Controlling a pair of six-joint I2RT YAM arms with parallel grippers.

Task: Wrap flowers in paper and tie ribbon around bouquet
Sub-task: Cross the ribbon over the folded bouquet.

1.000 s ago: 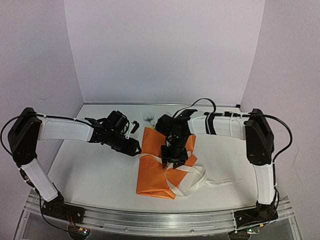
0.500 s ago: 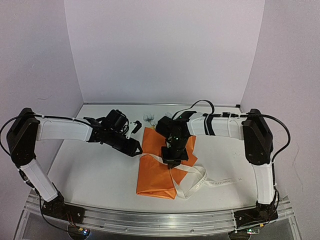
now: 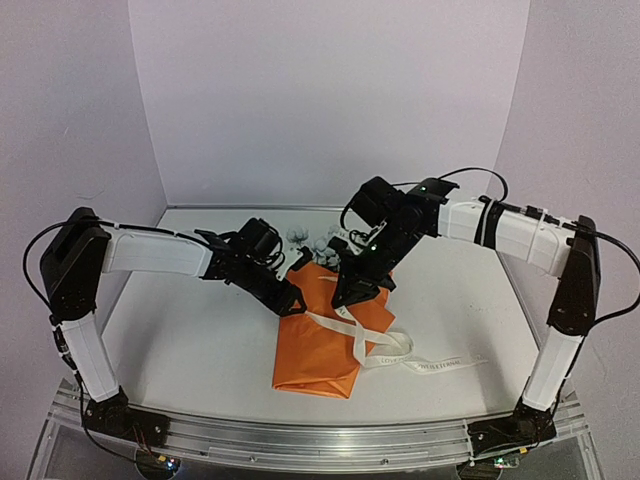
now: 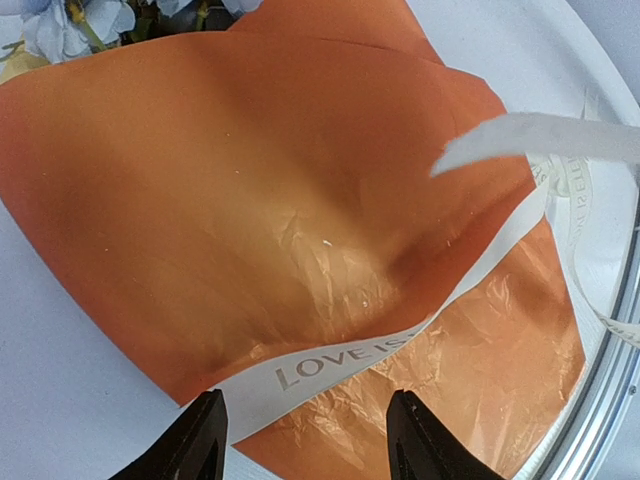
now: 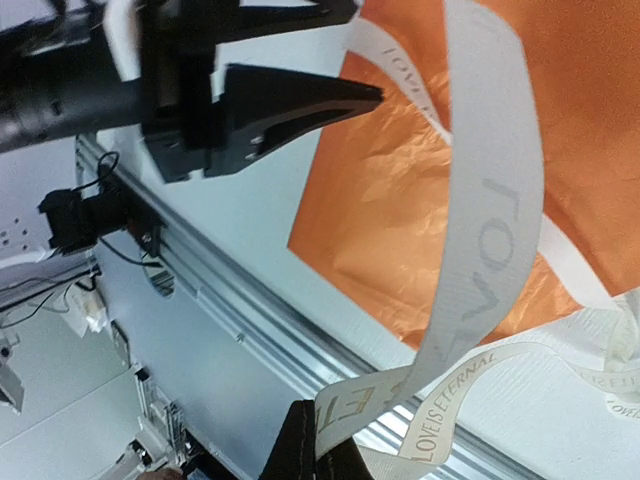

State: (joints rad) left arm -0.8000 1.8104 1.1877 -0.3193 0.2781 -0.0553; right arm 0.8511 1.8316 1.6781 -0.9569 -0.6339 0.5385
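The bouquet lies mid-table: orange paper [image 3: 318,350] folded over the flowers [image 3: 308,238], whose pale blooms stick out at the far end. The cream ribbon [image 3: 388,352] crosses the paper and loops to its right. My right gripper [image 3: 343,298] hangs over the paper, shut on the ribbon [image 5: 490,230] and holding a strand up off it; its fingertips [image 5: 300,455] pinch the printed band. My left gripper [image 3: 292,302] is at the paper's left edge, open [image 4: 310,440], with the ribbon [image 4: 330,365] and paper [image 4: 250,200] between and just beyond its fingers. Blooms [image 4: 70,25] show top left.
A metal rail [image 3: 320,440] runs along the table's near edge and shows in the right wrist view [image 5: 230,320]. White walls close in the back and sides. The ribbon's loose tail [image 3: 450,364] lies on the table to the right of the bundle.
My right gripper has shut on the ribbon and risen, pulling a strand up off the paper. My left gripper has moved right, up to the paper's left edge.
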